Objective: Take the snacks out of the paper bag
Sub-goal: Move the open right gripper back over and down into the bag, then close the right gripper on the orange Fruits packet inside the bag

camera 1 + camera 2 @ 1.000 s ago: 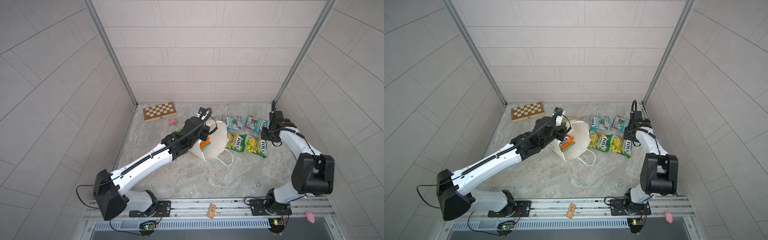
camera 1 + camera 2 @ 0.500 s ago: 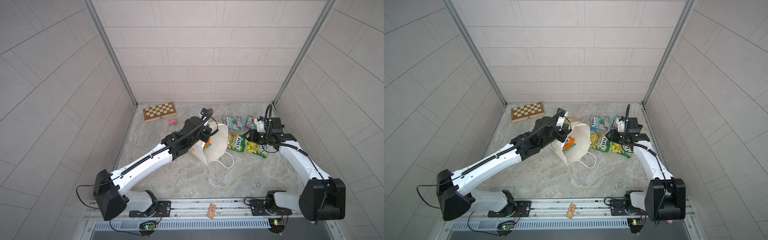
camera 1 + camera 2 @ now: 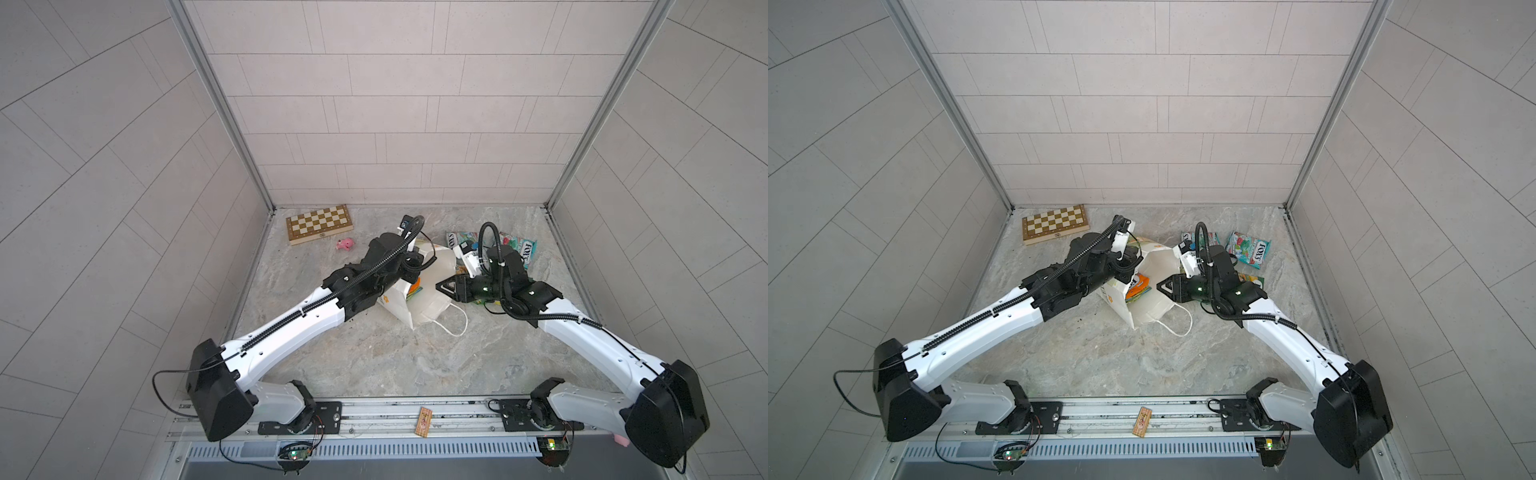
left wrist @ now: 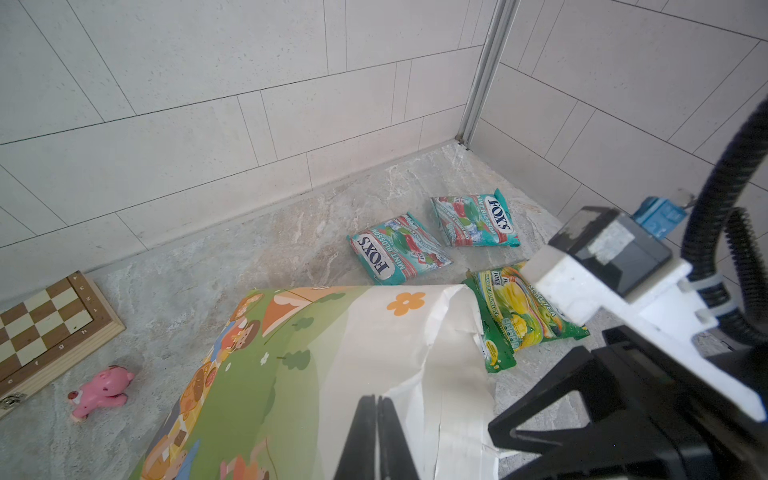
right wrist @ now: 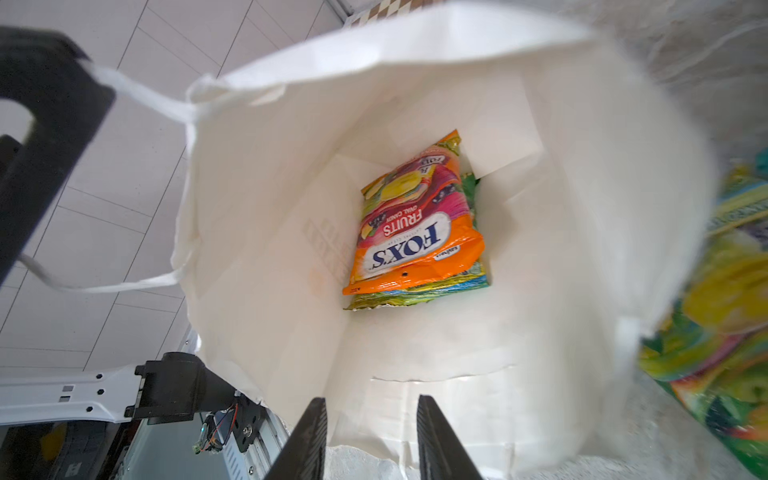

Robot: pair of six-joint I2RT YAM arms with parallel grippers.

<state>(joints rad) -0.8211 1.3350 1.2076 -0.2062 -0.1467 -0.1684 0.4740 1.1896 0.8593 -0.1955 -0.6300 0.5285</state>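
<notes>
The white paper bag [image 3: 432,305] [image 3: 1152,309] lies tilted on the table, its mouth facing right. My left gripper [image 4: 376,401] [image 3: 1128,266] is shut on its upper rim [image 4: 415,340]. My right gripper [image 5: 371,401] [image 3: 440,286] [image 3: 1160,286] is open at the mouth, pointing in, with nothing between its fingers. Deep in the bag [image 5: 540,208] an orange-red snack packet [image 5: 411,232] [image 3: 1138,284] lies on a green-yellow one [image 5: 415,293]. Outside, on the table to the right, lie two teal packets [image 4: 397,249] [image 4: 478,220] and a green-yellow one [image 4: 523,316].
A wooden chessboard box [image 3: 319,223] lies at the back left with a small pink toy [image 3: 345,244] [image 4: 99,390] beside it. One white cord handle [image 3: 455,324] trails onto the table in front of the bag. Tiled walls close in on three sides.
My right arm has swung left from over the packets on the table to the bag's mouth, and its jaws have narrowed. The left gripper has kept its hold on the bag.
</notes>
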